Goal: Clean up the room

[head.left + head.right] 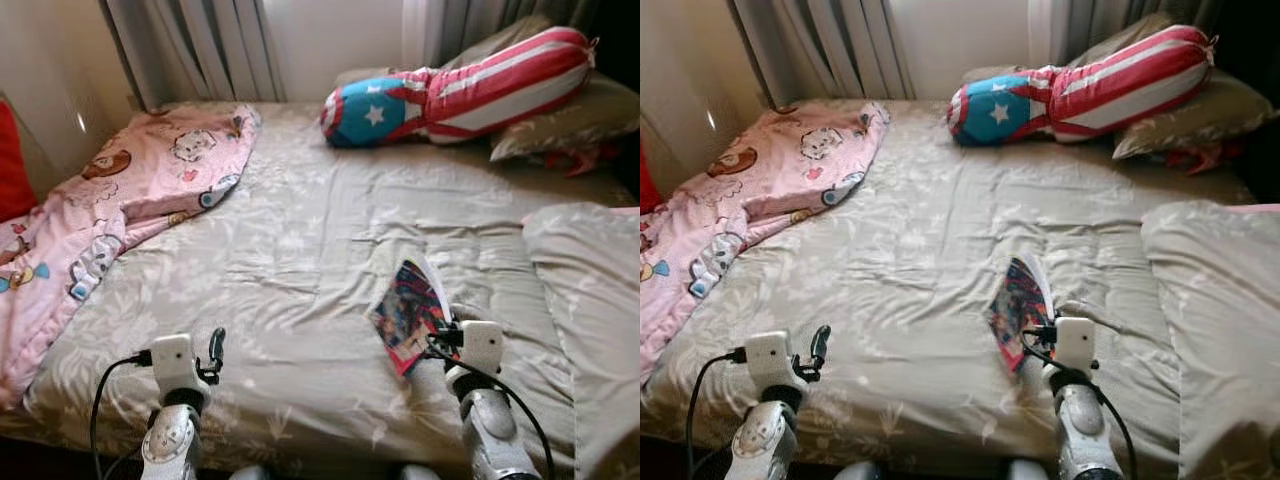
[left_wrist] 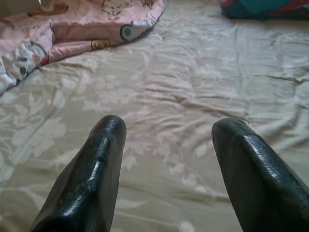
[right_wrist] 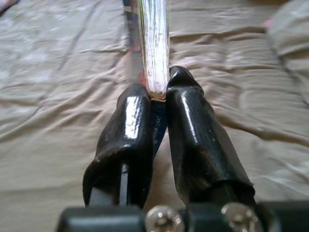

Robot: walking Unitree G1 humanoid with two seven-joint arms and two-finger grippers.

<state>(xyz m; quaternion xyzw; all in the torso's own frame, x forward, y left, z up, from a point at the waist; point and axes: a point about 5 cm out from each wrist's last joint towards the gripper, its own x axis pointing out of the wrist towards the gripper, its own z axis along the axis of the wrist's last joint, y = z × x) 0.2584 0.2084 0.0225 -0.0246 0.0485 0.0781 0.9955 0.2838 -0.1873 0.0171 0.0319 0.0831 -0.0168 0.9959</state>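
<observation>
The right gripper [image 3: 157,99] is clamped on a magazine [image 1: 410,312], whose thin edge is pinched between the two black fingers [image 3: 128,140]. The magazine is held upright on its edge, over the near right part of the bed [image 1: 300,270], with its colourful cover turned to the left and its white pages fanned a little at the far end. The left gripper [image 2: 166,133] is held over the near left part of the bed with its fingers apart and nothing between them.

Wrinkled beige bedding with a pale leaf pattern is seen beneath both grippers. Just right of the magazine, a folded beige duvet [image 1: 585,300] is heaped along the right side of the bed. On the left, a pink cartoon-print blanket [image 1: 120,200] is spread from the far left corner down the left edge. At the far end, a red-and-white striped bolster with a blue starred end [image 1: 455,90] lies against grey-green pillows [image 1: 575,120], with curtains [image 1: 190,45] behind.
</observation>
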